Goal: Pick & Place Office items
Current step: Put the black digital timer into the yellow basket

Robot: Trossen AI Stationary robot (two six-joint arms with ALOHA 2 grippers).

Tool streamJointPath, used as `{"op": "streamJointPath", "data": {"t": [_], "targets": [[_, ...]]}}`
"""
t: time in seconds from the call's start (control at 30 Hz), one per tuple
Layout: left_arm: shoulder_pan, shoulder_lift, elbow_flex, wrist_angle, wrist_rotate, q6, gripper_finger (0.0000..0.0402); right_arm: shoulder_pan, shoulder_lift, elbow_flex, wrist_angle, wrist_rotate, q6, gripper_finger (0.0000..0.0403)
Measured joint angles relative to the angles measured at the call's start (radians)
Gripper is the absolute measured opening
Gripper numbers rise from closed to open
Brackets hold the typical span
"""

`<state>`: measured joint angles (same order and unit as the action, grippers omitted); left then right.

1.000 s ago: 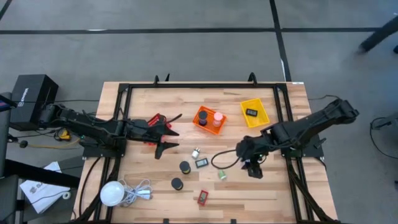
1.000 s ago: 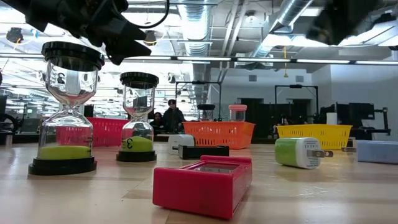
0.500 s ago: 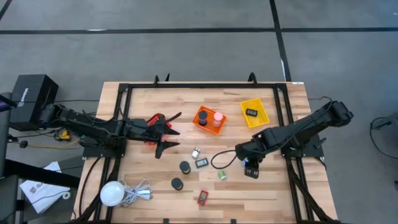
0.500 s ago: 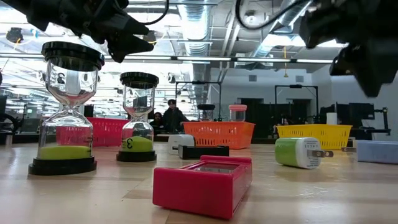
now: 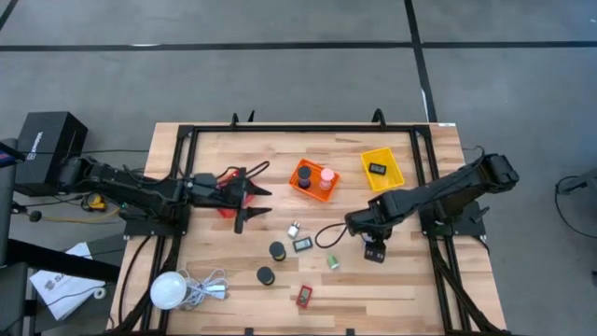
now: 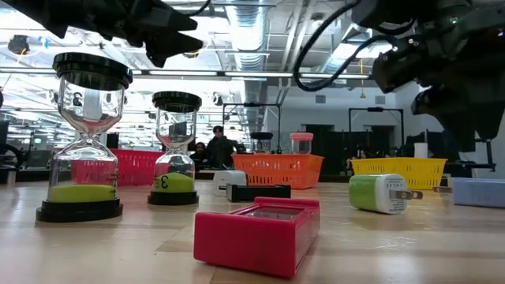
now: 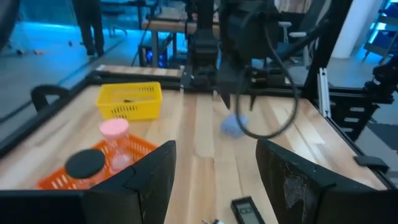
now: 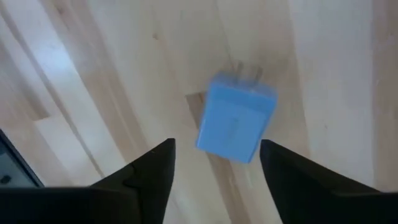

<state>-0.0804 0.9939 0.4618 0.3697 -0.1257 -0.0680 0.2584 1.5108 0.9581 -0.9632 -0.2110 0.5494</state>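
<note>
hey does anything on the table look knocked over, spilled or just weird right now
Nothing looks spilled or damaged. The two green-sand hourglasses stand upright. The green charger lies on its side, prongs sideways, and the blue charger lies flat between the open right gripper's fingers. The open left gripper hovers by the red basket.

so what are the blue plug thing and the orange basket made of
The blue plug looks like smooth matte moulded plastic, with what seem to be metal prongs at one end. The orange basket looks like moulded plastic too: its walls show a grid of open slots.
</note>
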Motion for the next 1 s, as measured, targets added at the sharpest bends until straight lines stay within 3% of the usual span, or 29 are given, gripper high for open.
{"op": "streamJointPath", "data": {"t": [0.17,0.4,0.8,1.0], "targets": [[0.033,0.000,0.000,0.025,0.000,0.037,0.0218,-0.006,-0.007,0.000,0.124,0.044,-0.085,0.0249],[0.063,0.000,0.000,0.038,-0.001,0.038,0.0218,-0.007,0.021,0.002,0.500,0.162,-0.339,0.0249],[0.062,0.000,0.000,0.044,0.000,0.038,0.0218,-0.062,0.306,0.000,1.019,0.159,-0.638,0.0249],[0.062,0.000,0.000,0.044,0.000,0.035,0.0218,-0.092,0.368,0.011,1.053,0.136,-0.654,0.0249]]}}
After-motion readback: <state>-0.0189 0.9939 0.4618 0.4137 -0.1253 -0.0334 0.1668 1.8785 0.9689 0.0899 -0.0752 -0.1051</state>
